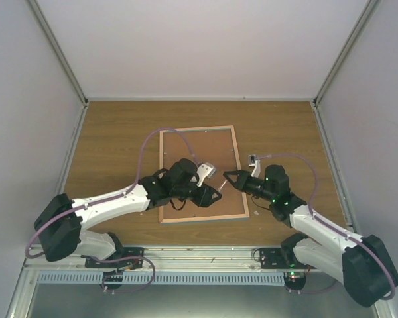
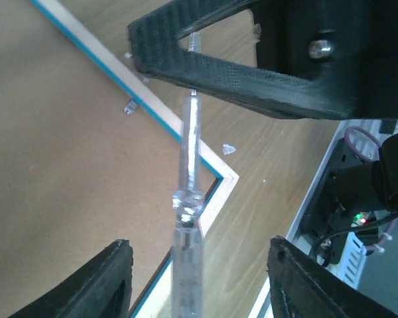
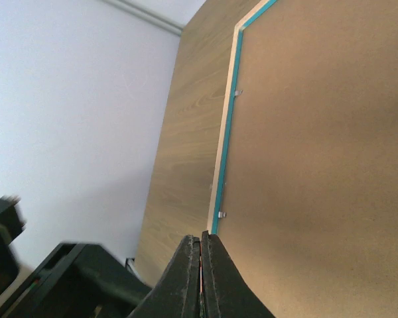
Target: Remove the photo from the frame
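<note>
The frame (image 1: 198, 142) lies back-up on the table, pale wood edging round a brown fibreboard panel. Its near right corner shows in the left wrist view (image 2: 220, 191), its turquoise-lined edge in the right wrist view (image 3: 224, 139). The photo is hidden under the panel. My left gripper (image 1: 211, 194) hovers over the frame's near right part, jaws wide open (image 2: 199, 278). A clear-handled screwdriver (image 2: 186, 252) hangs between them without touching either. My right gripper (image 1: 227, 177) is shut (image 3: 200, 242) on the screwdriver's shaft; its fingers (image 2: 252, 79) show from the side.
Small metal tabs sit along the frame's inner edge (image 3: 221, 214) (image 2: 129, 106). A small clear fragment (image 2: 229, 149) lies on the wooden table beside the frame's corner. White walls enclose the table (image 1: 119, 132) on three sides. The arm bases stand at the near edge.
</note>
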`<state>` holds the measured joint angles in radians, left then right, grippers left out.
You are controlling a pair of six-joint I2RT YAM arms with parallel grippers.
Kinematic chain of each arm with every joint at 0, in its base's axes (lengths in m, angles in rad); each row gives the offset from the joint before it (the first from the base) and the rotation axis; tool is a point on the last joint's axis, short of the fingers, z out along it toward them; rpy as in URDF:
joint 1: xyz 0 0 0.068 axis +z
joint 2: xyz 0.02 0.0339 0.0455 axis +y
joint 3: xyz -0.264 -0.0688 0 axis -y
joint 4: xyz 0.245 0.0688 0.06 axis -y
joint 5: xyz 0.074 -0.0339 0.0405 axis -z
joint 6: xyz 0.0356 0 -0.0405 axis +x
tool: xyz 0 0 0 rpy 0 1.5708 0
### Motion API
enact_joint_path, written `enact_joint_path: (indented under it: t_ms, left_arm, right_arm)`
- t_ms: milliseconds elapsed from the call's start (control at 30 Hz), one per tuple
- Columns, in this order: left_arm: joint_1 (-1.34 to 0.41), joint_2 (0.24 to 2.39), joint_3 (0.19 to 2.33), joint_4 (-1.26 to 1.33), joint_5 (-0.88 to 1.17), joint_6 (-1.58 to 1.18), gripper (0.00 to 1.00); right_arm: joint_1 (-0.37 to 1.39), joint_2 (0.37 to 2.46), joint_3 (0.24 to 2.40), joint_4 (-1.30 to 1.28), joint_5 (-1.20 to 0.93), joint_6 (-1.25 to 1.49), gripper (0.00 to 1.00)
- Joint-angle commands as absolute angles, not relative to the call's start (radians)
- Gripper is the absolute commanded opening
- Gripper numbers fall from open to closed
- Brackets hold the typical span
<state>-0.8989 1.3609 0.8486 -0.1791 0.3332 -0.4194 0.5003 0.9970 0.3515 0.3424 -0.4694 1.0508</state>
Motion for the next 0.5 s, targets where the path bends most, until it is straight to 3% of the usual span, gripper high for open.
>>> enact_joint_path:
  t_ms: [0, 167, 467]
  left_arm:
    - [-0.984, 1.293, 0.847, -0.128, 0.074, -0.408, 0.60]
    - [-1.040, 1.274, 0.769, -0.011, -0.041, -0.403, 0.67]
    - [-1.046, 1.302, 0.683, 0.206, -0.054, -0.468, 0.66]
  right_arm:
    - [0.503, 0.942, 0.338, 0.275, -0.390, 1.173, 0.00]
    - [0.503, 0.915, 0.337, 0.254, -0.383, 1.237, 0.00]
    - [0.504, 0.869, 0.295, 0.263, -0.372, 1.351, 0.01]
